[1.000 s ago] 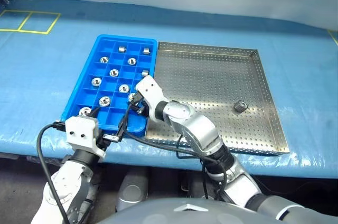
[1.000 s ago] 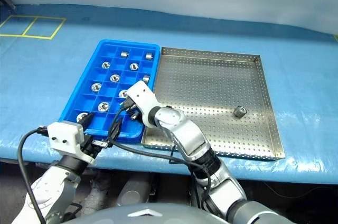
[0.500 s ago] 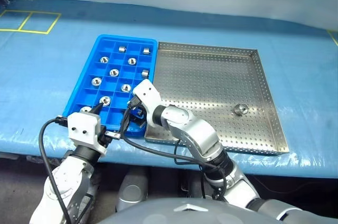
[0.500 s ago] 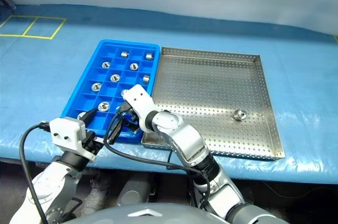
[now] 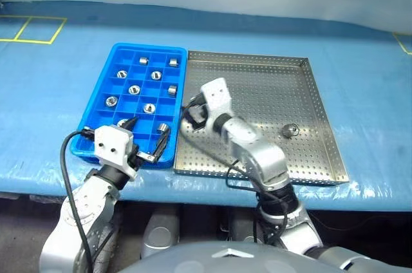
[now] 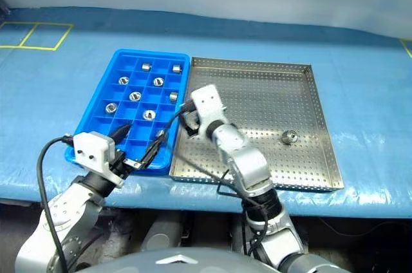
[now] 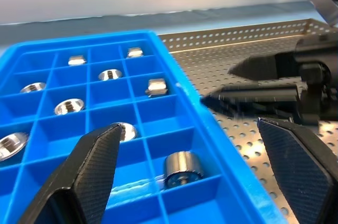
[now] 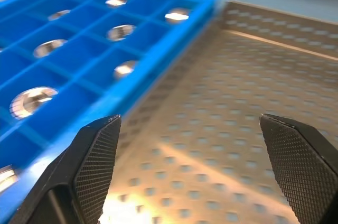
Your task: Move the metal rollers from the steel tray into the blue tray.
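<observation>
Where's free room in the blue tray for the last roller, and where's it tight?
Free: blue tray cells along its left column and several front-row cells. Taken: about every other cell in the middle and right columns, already holding metal rollers. The steel tray is bare apart from one roller near its right rim and the right gripper over its left edge.

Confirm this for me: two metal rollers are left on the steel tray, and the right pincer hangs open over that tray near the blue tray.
Not quite: one metal roller is left on the steel tray, as the left eye view shows. The rest holds: the right pincer hangs open over that tray near the blue tray.
</observation>
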{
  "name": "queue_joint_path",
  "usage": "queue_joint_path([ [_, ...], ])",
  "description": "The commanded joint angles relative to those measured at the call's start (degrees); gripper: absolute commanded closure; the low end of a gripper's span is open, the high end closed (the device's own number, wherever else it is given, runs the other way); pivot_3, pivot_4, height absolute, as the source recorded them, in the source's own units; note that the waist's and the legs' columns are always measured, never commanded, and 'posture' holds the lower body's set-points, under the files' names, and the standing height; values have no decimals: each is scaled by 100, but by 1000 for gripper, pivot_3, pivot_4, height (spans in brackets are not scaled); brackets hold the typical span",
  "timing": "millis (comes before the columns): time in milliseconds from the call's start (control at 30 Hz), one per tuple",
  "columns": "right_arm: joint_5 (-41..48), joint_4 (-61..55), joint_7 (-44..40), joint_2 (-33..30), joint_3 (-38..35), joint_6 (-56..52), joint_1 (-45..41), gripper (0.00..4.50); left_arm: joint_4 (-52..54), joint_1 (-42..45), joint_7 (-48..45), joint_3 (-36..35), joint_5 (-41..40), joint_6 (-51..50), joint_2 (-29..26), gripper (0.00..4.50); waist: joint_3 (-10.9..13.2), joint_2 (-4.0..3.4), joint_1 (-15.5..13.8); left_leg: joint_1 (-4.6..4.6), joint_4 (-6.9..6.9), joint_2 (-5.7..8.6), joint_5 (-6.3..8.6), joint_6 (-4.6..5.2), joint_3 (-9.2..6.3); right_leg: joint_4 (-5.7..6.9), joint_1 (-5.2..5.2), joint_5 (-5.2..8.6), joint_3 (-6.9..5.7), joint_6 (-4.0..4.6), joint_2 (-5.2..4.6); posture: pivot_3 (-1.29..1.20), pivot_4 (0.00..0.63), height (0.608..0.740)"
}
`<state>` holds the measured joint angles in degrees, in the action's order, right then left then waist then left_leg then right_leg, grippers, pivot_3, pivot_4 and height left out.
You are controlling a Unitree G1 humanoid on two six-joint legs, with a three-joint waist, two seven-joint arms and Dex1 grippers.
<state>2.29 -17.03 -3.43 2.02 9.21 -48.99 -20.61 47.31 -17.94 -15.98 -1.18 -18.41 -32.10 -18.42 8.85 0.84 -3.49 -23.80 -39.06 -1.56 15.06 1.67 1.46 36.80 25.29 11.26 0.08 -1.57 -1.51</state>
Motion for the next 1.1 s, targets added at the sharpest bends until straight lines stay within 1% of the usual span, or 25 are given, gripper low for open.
queue_joint_path([
  [33,-206,-383,370,-203,-568,28,177,44,-110,271,-227,202,-98,-40,-128,0,1,-1,105,0,1,0,0,0,0,1,1,0,1,1,0,23,150,740],
  [100,-316,-511,495,-418,-862,-9,344,44,-300,546,-364,345,-141,-75,-170,0,2,-5,181,1,5,0,0,0,1,1,1,1,3,3,2,8,150,740],
  [200,-321,-705,635,-488,-1138,-98,594,44,-505,873,-566,540,-199,-104,-215,0,2,-5,328,2,4,2,0,0,7,4,4,0,14,3,8,-48,150,740],
  [300,-319,-916,740,-431,-1322,-174,861,44,-725,1184,-727,725,-203,-127,-218,0,1,-6,488,8,4,3,0,1,20,8,6,-3,34,-3,15,-87,150,740],
  [500,-243,-1049,852,-223,-1534,-180,1179,44,-929,1446,-909,883,-232,-115,-210,0,1,-7,738,18,2,-5,0,2,40,11,7,-14,64,-20,22,-125,150,740],
  [700,-90,-892,749,-97,-1481,-120,1200,44,-1009,1536,-1016,890,-264,-116,-266,0,0,-7,812,20,-1,-3,0,5,49,11,7,-18,76,-26,18,-126,150,740],
  [967,-27,-460,660,-56,-1339,56,1110,44,-952,1407,-1414,1174,-260,-183,-672,0,0,-6,819,19,0,-2,0,6,50,10,9,-18,78,-26,17,-100,150,740],
  [1100,-27,-122,636,-69,-1316,239,1043,44,-943,1287,-1447,1338,-214,-126,-705,0,0,-6,808,19,0,-2,1,7,52,10,10,-18,79,-26,17,-91,150,740],
])
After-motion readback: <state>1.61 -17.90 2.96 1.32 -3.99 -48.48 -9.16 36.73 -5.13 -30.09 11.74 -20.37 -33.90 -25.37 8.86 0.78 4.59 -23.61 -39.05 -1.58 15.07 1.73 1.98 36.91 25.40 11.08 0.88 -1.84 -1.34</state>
